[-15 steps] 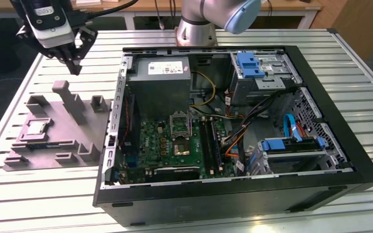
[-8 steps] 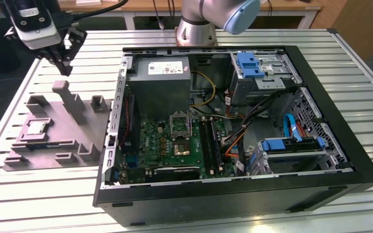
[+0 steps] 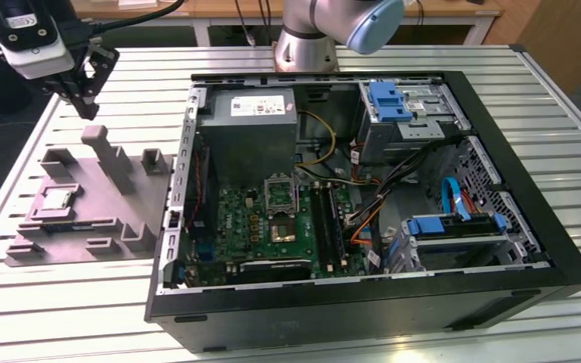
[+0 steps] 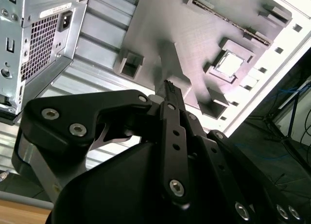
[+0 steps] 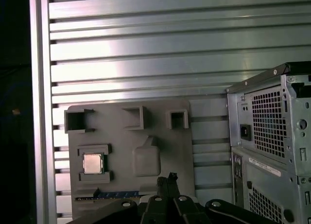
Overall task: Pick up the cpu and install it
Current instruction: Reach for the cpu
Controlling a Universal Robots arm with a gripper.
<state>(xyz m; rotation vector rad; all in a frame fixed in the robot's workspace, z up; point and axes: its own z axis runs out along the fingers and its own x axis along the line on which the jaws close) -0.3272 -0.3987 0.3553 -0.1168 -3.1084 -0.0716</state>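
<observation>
reaching for the cpu [image 5: 92,163] looks like the step in hand, and nothing is held yet. the gripper [image 3: 88,113] hangs high over the far end of the grey tray [image 3: 119,215], with its jaws pinched together on nothing. the cpu lies well below the jaw tips and off to one side of them, not right under them. it sits in its own little square pocket on the tray.

to do this well, i think the jaws need to line up straight above the chip, open wider than it, and go down slow and level. they should pinch only its thin edges, softly. they should also keep clear of the tall post [image 3: 102,147], which stands nearer to the jaws than the chip does.

the cpu is a small flat square, dull silver on top with a pale rim. it lies flat in its pocket.
</observation>
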